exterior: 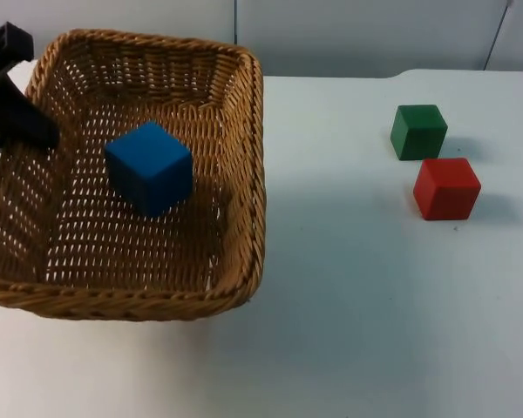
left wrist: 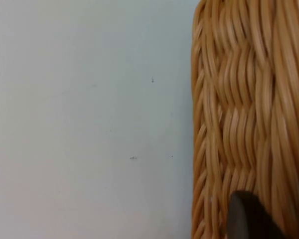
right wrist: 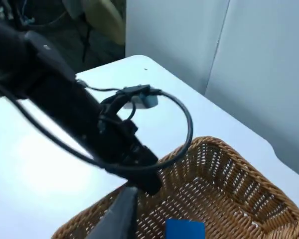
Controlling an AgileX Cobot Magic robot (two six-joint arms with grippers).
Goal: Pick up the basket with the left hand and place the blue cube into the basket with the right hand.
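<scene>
The woven wicker basket (exterior: pixel 256 174) fills the left of the top view, slightly tilted, with a shadow on the table beneath it. A blue cube (exterior: pixel 150 165) rests on its floor near the middle. My left gripper (exterior: pixel 22 122) is shut on the basket's far left rim. The left wrist view looks along the basket's wall (left wrist: pixel 239 99), with one black fingertip (left wrist: pixel 246 219) pressed against it. In the right wrist view, my right gripper (right wrist: pixel 117 219) hangs high above the basket (right wrist: pixel 239 154) and looks down on the blue cube (right wrist: pixel 185 230).
A green cube (exterior: pixel 418 131) and a red cube (exterior: pixel 446 187) stand close together on the white table (exterior: pixel 349 305) at the right. The grey partition wall (exterior: pixel 375 35) runs along the back.
</scene>
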